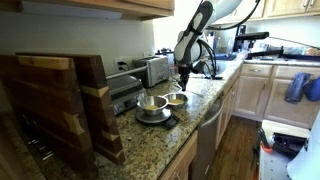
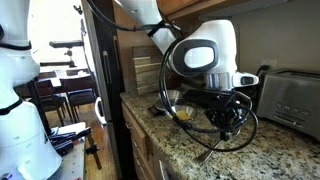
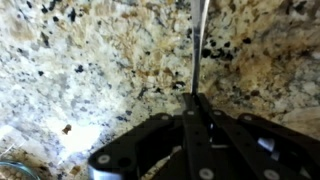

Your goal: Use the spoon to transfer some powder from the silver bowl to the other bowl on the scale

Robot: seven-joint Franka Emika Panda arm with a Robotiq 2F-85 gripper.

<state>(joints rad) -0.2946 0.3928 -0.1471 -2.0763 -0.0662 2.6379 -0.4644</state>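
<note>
The silver bowl (image 1: 176, 99), small with a yellow-brown interior, stands on the granite counter next to the other bowl (image 1: 151, 103). That larger, paler bowl sits on the black scale (image 1: 156, 119). My gripper (image 1: 184, 78) hangs just beyond the small bowl. In the wrist view my gripper (image 3: 197, 100) is shut on the thin handle of the spoon (image 3: 200, 40), which reaches out over bare counter. In an exterior view the spoon (image 2: 209, 150) slants down from the gripper (image 2: 228, 118) toward the counter, with the small bowl (image 2: 181, 113) behind. I cannot see any powder on the spoon.
A wooden cutting board (image 1: 60, 100) stands at the near end of the counter. A toaster (image 1: 154, 69) and another appliance (image 1: 122, 92) sit against the wall behind the bowls. The counter's front edge (image 1: 205, 110) runs beside the bowls. A bowl rim (image 3: 15, 170) shows at the wrist view's corner.
</note>
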